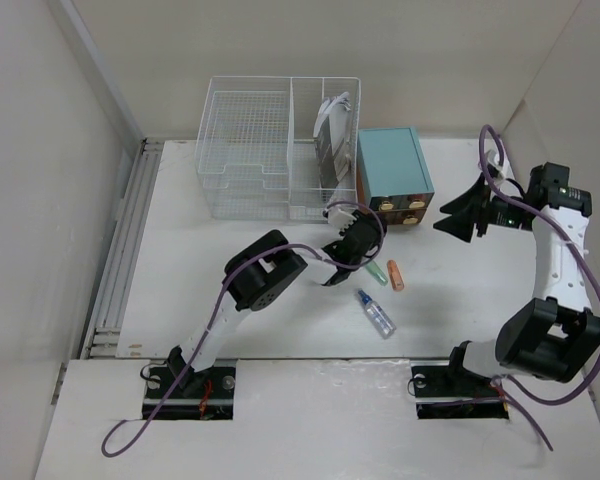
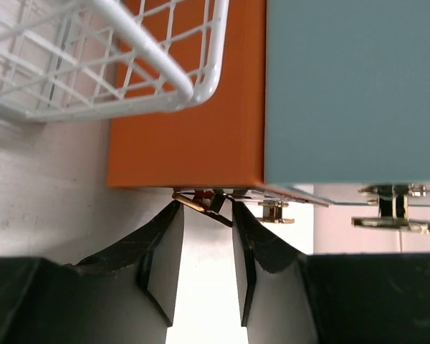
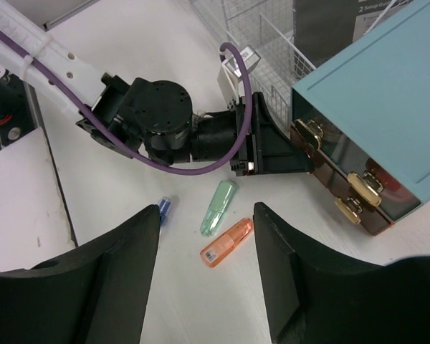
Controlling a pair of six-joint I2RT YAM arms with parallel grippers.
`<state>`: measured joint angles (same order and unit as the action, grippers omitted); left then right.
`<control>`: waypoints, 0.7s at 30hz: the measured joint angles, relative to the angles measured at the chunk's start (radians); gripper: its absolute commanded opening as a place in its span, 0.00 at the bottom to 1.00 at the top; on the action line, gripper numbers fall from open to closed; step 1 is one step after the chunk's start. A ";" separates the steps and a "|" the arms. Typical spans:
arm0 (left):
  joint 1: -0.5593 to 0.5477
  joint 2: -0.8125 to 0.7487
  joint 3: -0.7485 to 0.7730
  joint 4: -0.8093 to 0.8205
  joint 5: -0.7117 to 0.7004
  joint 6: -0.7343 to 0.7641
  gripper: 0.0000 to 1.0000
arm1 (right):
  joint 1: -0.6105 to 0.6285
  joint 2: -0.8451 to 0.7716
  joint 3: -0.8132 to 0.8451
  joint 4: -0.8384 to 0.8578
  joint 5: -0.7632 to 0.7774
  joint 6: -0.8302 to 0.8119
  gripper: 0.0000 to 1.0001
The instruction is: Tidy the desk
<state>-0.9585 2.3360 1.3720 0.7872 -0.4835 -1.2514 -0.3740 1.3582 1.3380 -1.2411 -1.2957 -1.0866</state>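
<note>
**Left gripper [image 2: 206,208] is pinching the brass handle [image 2: 201,201] on the teal drawer box [image 1: 393,165], probably to open it.**
Two tubes [image 1: 378,272] are lying loose on the desk [image 1: 180,280] in front; right gripper [image 1: 462,208] is hovering wide and empty, likely to stow them.

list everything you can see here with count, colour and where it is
desk: one, white, under everything
wire basket: one, white, back of desk, left of the drawer box
packet: one, dark and white, upright in the basket's right compartment
drawer box: one, teal, dark front, beside the basket
handles: at least three, brass, on the box front
green tube: one, lying before the box
orange tube: one, right beside the green one
bottle: one, clear, blue cap, nearer the arms
left gripper: one, black, closed on a handle
right gripper: one, black, open, empty, right of the box
</note>
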 measured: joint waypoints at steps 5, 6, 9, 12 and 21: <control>-0.015 -0.002 -0.023 0.032 -0.017 -0.007 0.20 | -0.006 0.025 0.002 -0.056 -0.010 -0.065 0.60; -0.018 -0.002 -0.025 0.034 -0.022 -0.007 0.20 | -0.008 0.032 0.002 -0.066 -0.010 -0.080 0.60; -0.027 -0.010 -0.042 0.045 -0.027 -0.007 0.19 | -0.011 0.051 0.002 -0.080 -0.011 -0.107 0.60; -0.040 -0.020 -0.058 0.047 -0.031 -0.010 0.19 | -0.011 0.056 0.002 -0.089 -0.011 -0.121 0.60; -0.095 -0.062 -0.133 0.062 -0.053 -0.018 0.19 | -0.011 0.056 0.002 -0.095 -0.015 -0.133 0.60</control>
<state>-1.0531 2.2738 1.2388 0.8490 -0.5362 -1.2697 -0.3855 1.4143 1.3399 -1.3361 -1.3109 -1.2198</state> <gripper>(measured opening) 0.272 0.602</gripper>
